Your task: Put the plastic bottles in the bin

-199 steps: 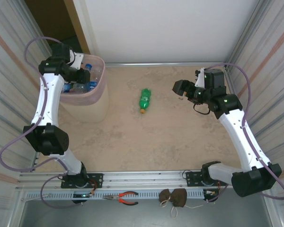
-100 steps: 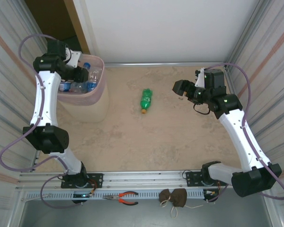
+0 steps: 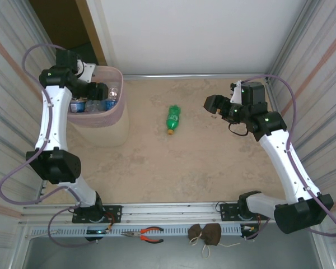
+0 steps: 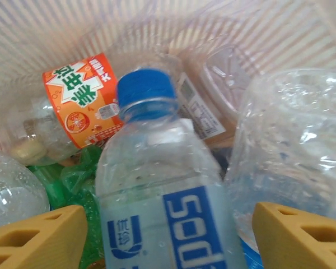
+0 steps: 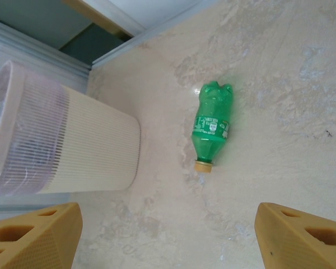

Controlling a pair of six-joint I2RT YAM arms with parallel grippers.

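Note:
The pale-pink bin (image 3: pixel 111 128) stands at the far left and holds several plastic bottles. My left gripper (image 3: pixel 101 91) reaches down into it, open. In the left wrist view a clear blue-capped soda bottle (image 4: pixel 157 185) lies between the spread fingers of the left gripper (image 4: pixel 168 241) with a gap on each side, on top of an orange-labelled bottle (image 4: pixel 81 106) and a clear bottle (image 4: pixel 294 145). A green bottle (image 3: pixel 172 119) lies on the table mid-far. My right gripper (image 3: pixel 211 103) hovers open to its right, and that green bottle (image 5: pixel 213 123) and the bin (image 5: pixel 84 145) show ahead of the right gripper (image 5: pixel 168 235).
Orange-handled pliers (image 3: pixel 147 234) and two brown pouches (image 3: pixel 206 234) lie on the rail at the near edge. Corrugated walls close in the table on the left and right, with a white panel at the back.
My left gripper's jaws have spread apart inside the bin, on either side of the soda bottle. The right arm and the green bottle have not moved.

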